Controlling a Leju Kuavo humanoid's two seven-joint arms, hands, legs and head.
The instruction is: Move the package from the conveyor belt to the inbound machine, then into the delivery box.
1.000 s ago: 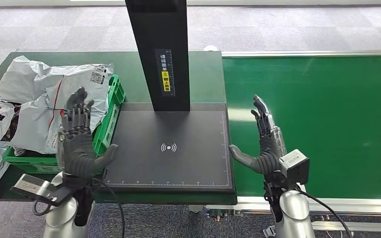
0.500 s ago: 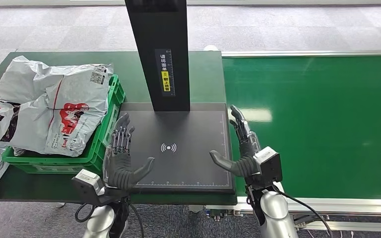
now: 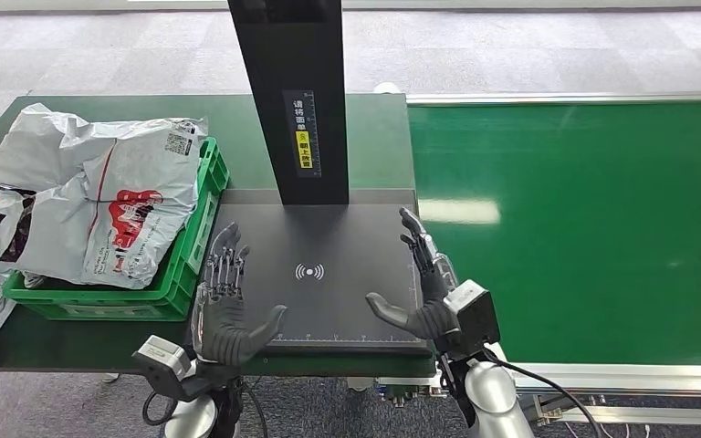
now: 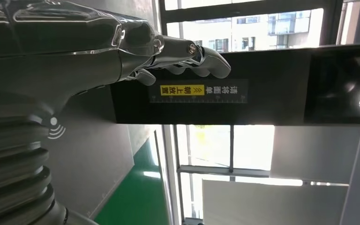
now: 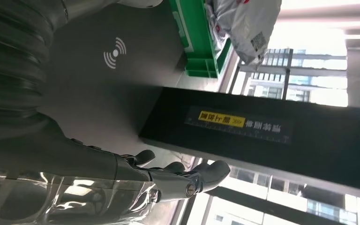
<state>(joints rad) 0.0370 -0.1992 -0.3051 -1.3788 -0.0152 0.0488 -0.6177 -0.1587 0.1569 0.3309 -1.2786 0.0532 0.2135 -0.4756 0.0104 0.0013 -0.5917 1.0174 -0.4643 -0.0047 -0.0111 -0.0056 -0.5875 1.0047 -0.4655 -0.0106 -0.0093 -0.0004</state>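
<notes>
Both hands (left hand (image 3: 226,306), right hand (image 3: 424,287), fingers spread, empty) drew inward over the dark scanner plate (image 3: 329,239) beside green belt (image 3: 584,228).

The dark scanner pad (image 3: 329,269) of the inbound machine lies bare between the left hand (image 3: 224,310) and right hand (image 3: 429,292), both with fingers spread and holding nothing. At the pad's far edge the black post (image 3: 299,100) stands upright, blocking the way straight ahead. Along the pad's left edge sits the green delivery box (image 3: 192,251), heaped with packages (image 3: 100,196). To the right, the conveyor belt (image 3: 584,219) is open.
</notes>
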